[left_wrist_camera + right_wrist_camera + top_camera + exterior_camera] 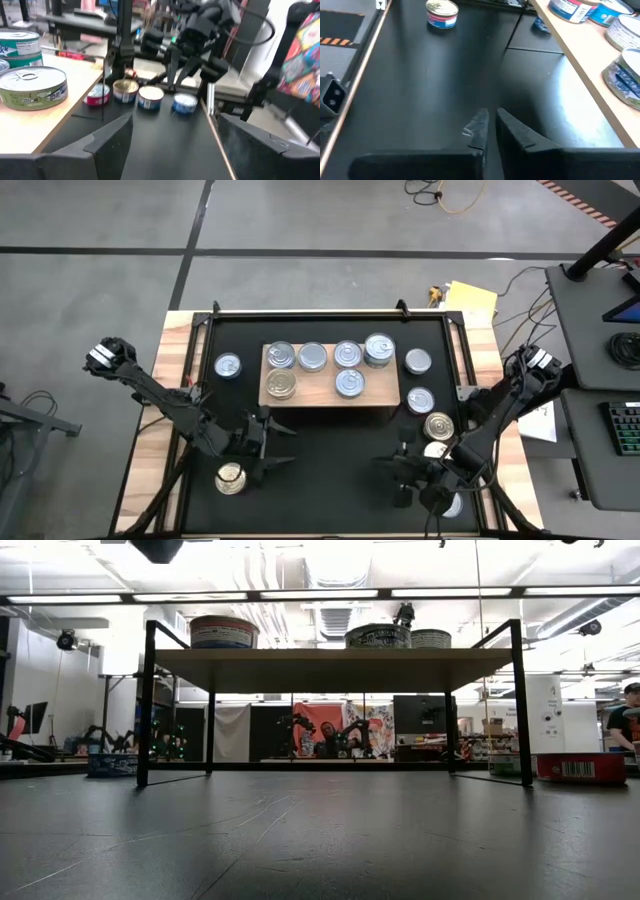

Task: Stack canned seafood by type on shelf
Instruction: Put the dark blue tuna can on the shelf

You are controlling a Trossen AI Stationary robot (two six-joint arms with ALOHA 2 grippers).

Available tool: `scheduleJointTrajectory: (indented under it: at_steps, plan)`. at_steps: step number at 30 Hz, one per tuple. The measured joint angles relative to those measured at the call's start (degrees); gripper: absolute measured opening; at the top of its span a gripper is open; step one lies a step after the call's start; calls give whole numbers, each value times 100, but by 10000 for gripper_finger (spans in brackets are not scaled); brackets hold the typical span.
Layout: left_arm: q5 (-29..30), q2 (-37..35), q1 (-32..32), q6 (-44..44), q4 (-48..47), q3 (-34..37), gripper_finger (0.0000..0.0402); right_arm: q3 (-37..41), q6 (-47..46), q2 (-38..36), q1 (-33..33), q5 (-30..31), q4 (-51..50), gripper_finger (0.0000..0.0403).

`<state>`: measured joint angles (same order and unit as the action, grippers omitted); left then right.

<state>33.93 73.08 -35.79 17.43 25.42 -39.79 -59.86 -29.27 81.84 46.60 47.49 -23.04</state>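
Rigid, smooth, fairly dense tins (431, 426): I'd grip across the round wall; my right gripper (490, 125) is closed empty, left gripper (170, 135) spread empty.

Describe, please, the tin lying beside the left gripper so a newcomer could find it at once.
Start at the wooden shelf in the middle of the black mat. Go toward the mat's near left corner, beside the left gripper. The tin there lies alone and has a gold lid.

Closed fingers (482, 127) above black mat (420, 85)
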Motion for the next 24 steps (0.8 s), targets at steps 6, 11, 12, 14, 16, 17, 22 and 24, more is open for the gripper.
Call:
scheduleJointTrajectory:
  at_steps: [6,11,12,14,16,17,22,24]
  plan:
    - [29,0,-9,484,-2514,-1137,266,304,-123,2,3,216,285,10]
    - [102,0,-69,1183,-4769,-2112,259,552,-166,2,3,223,655,9]
    - [146,0,-73,1340,-5187,-2296,257,573,-148,2,3,254,722,9]
    - [310,14,-74,1612,-6077,-2654,252,578,-132,2,1,356,755,9]
    - [468,41,-70,1885,-6876,-2987,246,578,-124,2,-41,366,754,9]
    - [551,56,-70,2075,-7247,-3137,243,578,-113,2,-69,360,751,9]
    - [712,96,-70,2931,-8782,-3654,223,578,242,-4,-319,203,589,9]
    - [716,98,-58,3284,-9358,-3735,215,579,515,-25,-536,-192,566,9]
